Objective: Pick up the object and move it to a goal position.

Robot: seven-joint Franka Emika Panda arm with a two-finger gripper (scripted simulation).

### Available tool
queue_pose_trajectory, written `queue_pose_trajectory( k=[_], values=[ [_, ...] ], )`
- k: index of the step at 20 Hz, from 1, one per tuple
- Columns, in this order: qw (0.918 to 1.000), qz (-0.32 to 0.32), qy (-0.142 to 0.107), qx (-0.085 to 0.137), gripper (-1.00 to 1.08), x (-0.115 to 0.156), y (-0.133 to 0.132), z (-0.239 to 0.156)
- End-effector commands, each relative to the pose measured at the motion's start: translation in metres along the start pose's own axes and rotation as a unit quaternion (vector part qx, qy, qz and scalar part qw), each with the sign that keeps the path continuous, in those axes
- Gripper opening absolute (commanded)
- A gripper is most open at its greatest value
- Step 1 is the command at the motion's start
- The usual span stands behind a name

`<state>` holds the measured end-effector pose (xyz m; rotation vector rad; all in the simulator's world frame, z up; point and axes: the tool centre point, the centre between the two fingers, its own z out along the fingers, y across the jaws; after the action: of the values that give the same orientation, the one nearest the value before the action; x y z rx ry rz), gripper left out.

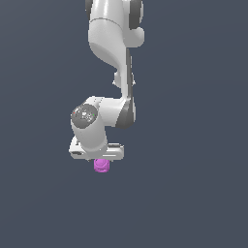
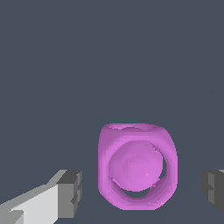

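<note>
The object [image 2: 137, 167] is a small magenta-purple block with rounded corners and a round opening in its upper face, with a ball inside. In the wrist view it lies between my two grey fingertips [image 2: 72, 192], with a gap on each side. My gripper [image 2: 142, 190] is open around it, touching neither side. In the exterior view the object [image 1: 101, 165] peeks out just under the white hand, and the gripper [image 1: 100, 162] fingers themselves are hidden behind the hand.
A flat, dark blue-grey surface [image 1: 193, 193] fills both views. The white arm [image 1: 114, 43] comes down from the top of the exterior view.
</note>
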<state>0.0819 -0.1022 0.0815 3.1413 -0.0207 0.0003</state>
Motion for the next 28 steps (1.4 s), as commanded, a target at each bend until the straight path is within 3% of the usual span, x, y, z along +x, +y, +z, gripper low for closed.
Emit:
queue_pose_trajectory(
  k=[1,6,12,13,28],
  values=[
    [1.0,0.0,0.0,0.0,1.0,-0.001,0.0,0.011],
    [1.0,0.0,0.0,0.0,1.0,-0.001,0.0,0.037],
    [1.0,0.0,0.0,0.0,1.0,0.001,0.0,0.042],
    [1.0,0.0,0.0,0.0,-1.0,0.001,0.0,0.042],
    [1.0,0.0,0.0,0.0,-1.0,-0.002,-0.002,0.042]
  ],
)
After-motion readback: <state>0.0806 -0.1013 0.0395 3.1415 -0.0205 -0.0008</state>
